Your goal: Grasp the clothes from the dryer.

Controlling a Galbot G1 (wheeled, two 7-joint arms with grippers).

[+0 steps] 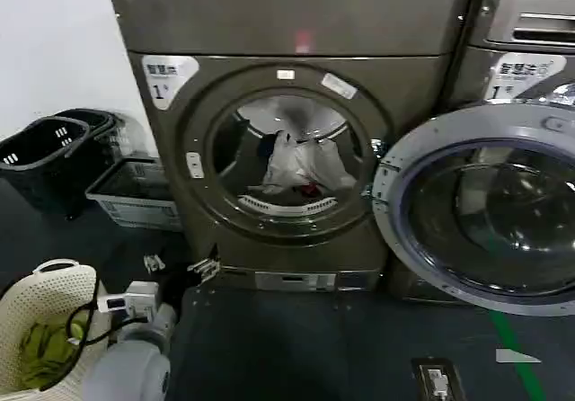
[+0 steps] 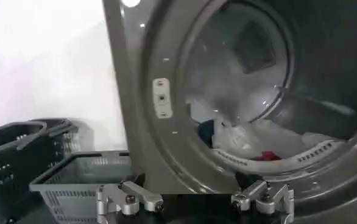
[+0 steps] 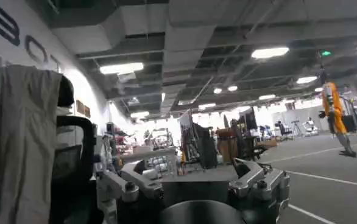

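The dryer (image 1: 296, 140) has a brushed, bronze-grey metal shell with a dull sheen. Inside its drum, the clothes (image 1: 301, 167) are soft, crumpled cloth — white, matt. Right of it, the door (image 1: 485, 208) pairs glossy dark glass with a smooth silvery rim.

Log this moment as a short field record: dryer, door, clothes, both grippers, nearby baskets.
dryer: bronze-grey front-loader, "1" sticker, pink-red light lit
door: swung open to the robot's right
clothes: white bundle with a red piece, lying in the drum
left gripper: open, low, below and left of the porthole, apart from the clothes
right gripper: open, pointed away into the room
white basket: holds a yellow-green cloth
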